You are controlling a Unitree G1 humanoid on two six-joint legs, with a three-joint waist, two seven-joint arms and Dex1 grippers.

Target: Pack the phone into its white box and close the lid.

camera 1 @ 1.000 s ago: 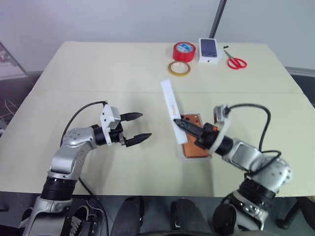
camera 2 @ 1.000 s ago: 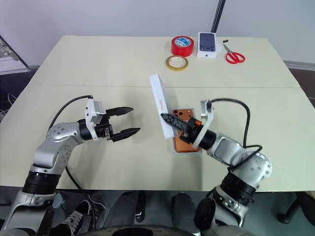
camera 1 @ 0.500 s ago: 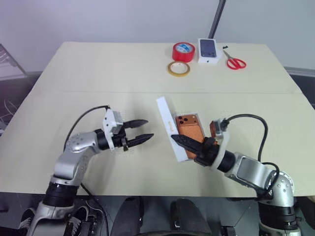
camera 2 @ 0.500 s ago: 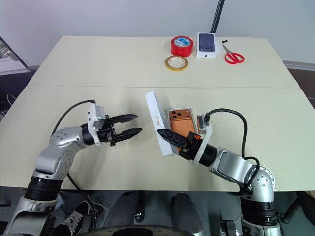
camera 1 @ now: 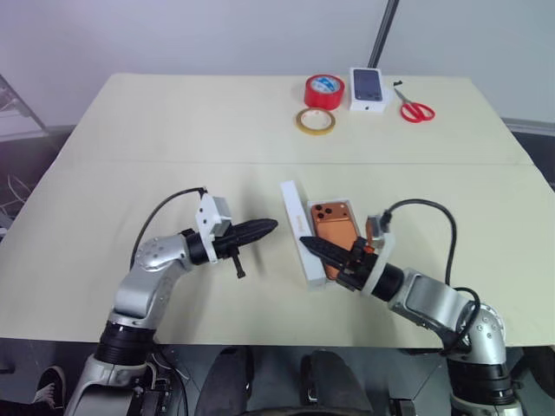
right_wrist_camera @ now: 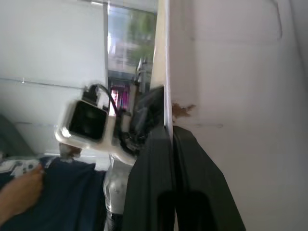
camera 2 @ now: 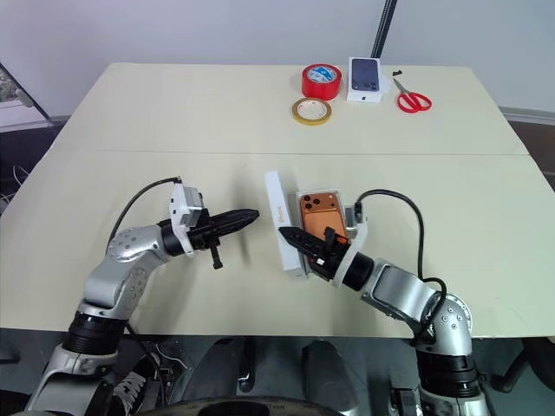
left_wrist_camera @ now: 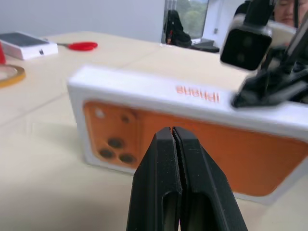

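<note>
Pinching one wall of the lid [camera 2: 286,224], the right gripper [camera 2: 302,240] is tilting it over the phone [camera 2: 320,218] in the white box [camera 2: 350,232] beyond; the left gripper [camera 2: 243,217], fingers together, is pointing at it. The lid's walls are not yet at the box rim.

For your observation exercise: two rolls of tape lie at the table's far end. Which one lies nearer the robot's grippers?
The yellowish tape roll: thin, pale and see-through, it lies on the robot's side of the thicker red tape roll, which sits beside the small white phone box.

Two head cameras look down from high up at the same tabletop [camera 1: 173,121]. Each wrist camera sits very close to the lid [left_wrist_camera: 192,125].
</note>
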